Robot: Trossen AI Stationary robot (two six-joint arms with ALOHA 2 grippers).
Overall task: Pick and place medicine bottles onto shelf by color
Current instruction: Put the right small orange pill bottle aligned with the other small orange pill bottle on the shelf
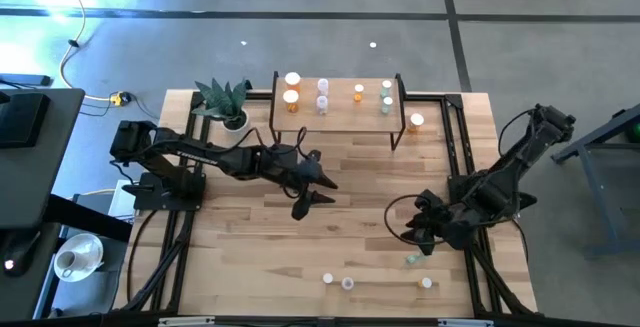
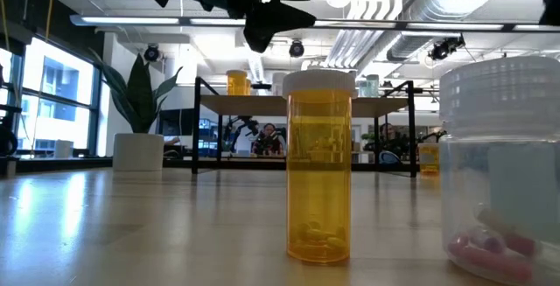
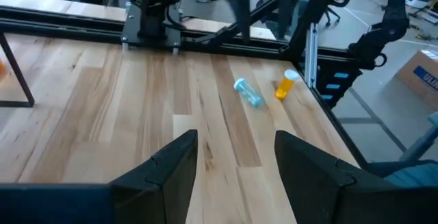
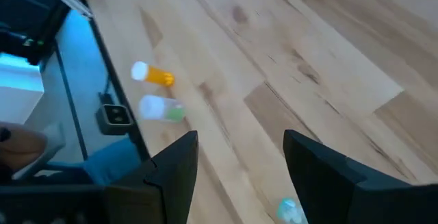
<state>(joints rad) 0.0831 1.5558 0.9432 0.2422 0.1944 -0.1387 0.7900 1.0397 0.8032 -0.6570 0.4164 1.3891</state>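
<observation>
The shelf (image 1: 340,117) stands at the table's far edge and carries several medicine bottles upright: orange (image 1: 292,80), white (image 1: 323,87), green (image 1: 386,88). One orange bottle (image 1: 416,121) stands on the table to the right of the shelf. More bottles sit near the front edge: two orange ones (image 2: 319,168) and a clear one (image 2: 503,172) upright, a pale one (image 3: 248,92) lying on its side. My left gripper (image 1: 318,195) hovers open over the table's middle. My right gripper (image 1: 418,229) hangs open above the right side, near the green bottle (image 1: 412,259).
A potted plant (image 1: 225,102) stands left of the shelf. Black frame rails (image 1: 460,147) run along the table's sides. Bare wood (image 1: 360,217) lies between the two grippers. Another small bottle (image 4: 291,210) shows below my right gripper's fingers.
</observation>
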